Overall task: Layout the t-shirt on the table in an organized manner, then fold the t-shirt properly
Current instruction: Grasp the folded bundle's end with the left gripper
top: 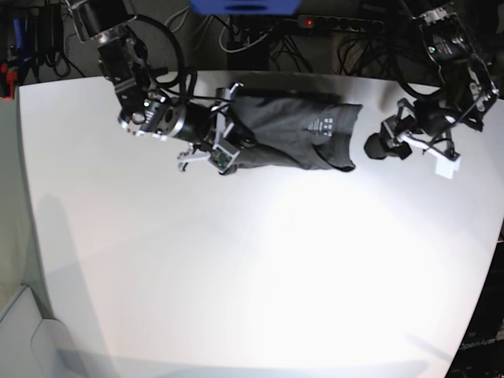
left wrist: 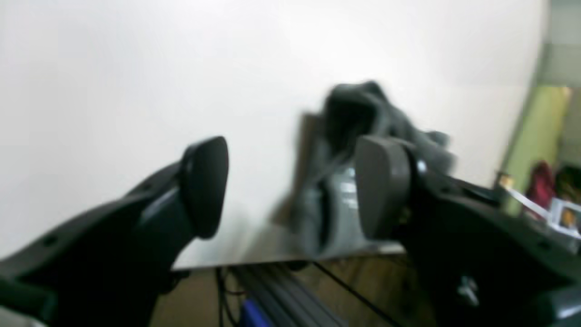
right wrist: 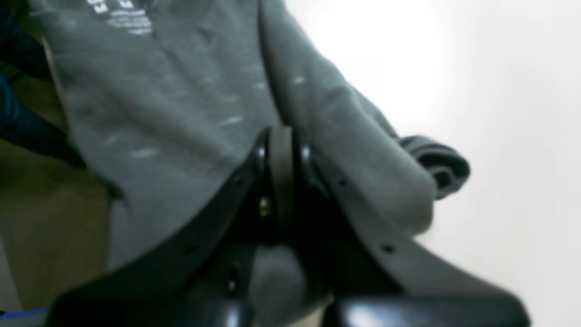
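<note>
The dark grey t-shirt [top: 295,130] lies bunched near the far edge of the white table [top: 236,268], its white label print [top: 323,126] facing up. My right gripper [top: 236,143] is at the shirt's left end. In the right wrist view this gripper [right wrist: 281,154] is shut, with the t-shirt [right wrist: 181,113] pinched and draped around its fingers. My left gripper [top: 372,147] hovers just off the shirt's right edge. Seen blurred in the left wrist view, it [left wrist: 292,186] stands open with nothing between its fingers, and the t-shirt [left wrist: 363,113] lies just beyond it.
Cables and a power strip [top: 331,24] run behind the table's far edge. The left wrist view shows the table edge [left wrist: 272,261] close by, with floor and cables below it. A broad stretch of white tabletop lies in front of the shirt.
</note>
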